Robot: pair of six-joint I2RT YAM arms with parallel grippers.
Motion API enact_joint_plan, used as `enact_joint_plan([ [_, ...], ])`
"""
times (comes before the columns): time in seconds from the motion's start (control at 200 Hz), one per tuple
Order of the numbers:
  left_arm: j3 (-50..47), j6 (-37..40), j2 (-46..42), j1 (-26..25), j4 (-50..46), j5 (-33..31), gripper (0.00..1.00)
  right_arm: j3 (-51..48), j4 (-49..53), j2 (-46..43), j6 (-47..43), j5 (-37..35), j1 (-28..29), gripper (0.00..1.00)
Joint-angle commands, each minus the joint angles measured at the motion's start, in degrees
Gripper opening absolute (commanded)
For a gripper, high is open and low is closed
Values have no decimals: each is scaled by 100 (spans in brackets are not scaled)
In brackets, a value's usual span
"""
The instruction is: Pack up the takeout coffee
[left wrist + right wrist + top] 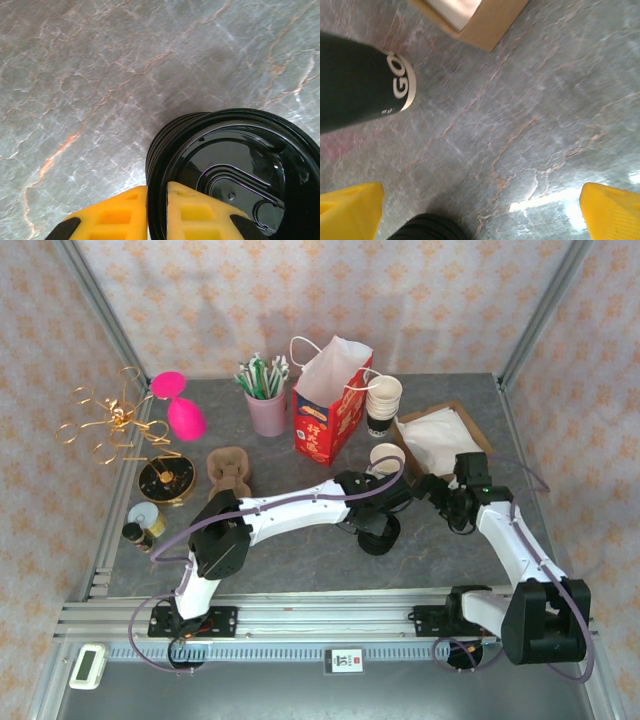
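Gleaming black stacked lids (pixel 240 165) are neared at the rim by the left tool (pixel 157 192); embossing blurred from above is resolved at the wrist. The right tool (pixel 480 207) is released.

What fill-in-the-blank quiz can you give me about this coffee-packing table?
1. The left hand nears the rim of a ____ lid.
2. The right hand hangs ____ over the table, gripping nothing.
3. The straws stand in a cup left of the red paper ____.
Missing words: black; open; bag.
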State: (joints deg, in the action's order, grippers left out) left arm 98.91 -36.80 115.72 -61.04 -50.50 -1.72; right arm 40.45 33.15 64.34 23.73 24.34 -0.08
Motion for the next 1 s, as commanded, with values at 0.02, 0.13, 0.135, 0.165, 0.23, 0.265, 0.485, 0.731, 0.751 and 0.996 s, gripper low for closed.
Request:
enact_joint_plan([
  [0.02,183,-117,56,-22,546,370,13,79,-13,-77,-140,190,-461,100],
  [0.13,614,-102,316,-22,336,332,12,90,-71,-70,-153,341,-754,100],
  [0.135,621,-101,322,-22,311,313,12,97,-71,-70,-155,342,-760,100],
  [0.165,703,-93,345,-22,212,190,12,137,-49,-54,-183,321,-778,100],
  [0.23,743,-65,331,-22,71,-42,12,198,4,-37,-228,248,-778,100],
  [0.265,716,-65,305,-14,66,-85,12,209,28,-42,-234,229,-783,100],
  [0.485,46,-286,-257,91,654,120,12,258,182,-254,-205,357,-782,100],
  [0.731,-1671,-1059,-1769,698,2633,1087,13,754,362,-519,-94,1047,-787,100],
  [0.751,-1829,-1152,-1890,757,2800,1155,13,787,339,-546,-64,1157,-784,100],
  [0.996,-3742,-3023,-3028,1297,5833,2223,13,1214,-219,-753,849,2634,-783,100],
])
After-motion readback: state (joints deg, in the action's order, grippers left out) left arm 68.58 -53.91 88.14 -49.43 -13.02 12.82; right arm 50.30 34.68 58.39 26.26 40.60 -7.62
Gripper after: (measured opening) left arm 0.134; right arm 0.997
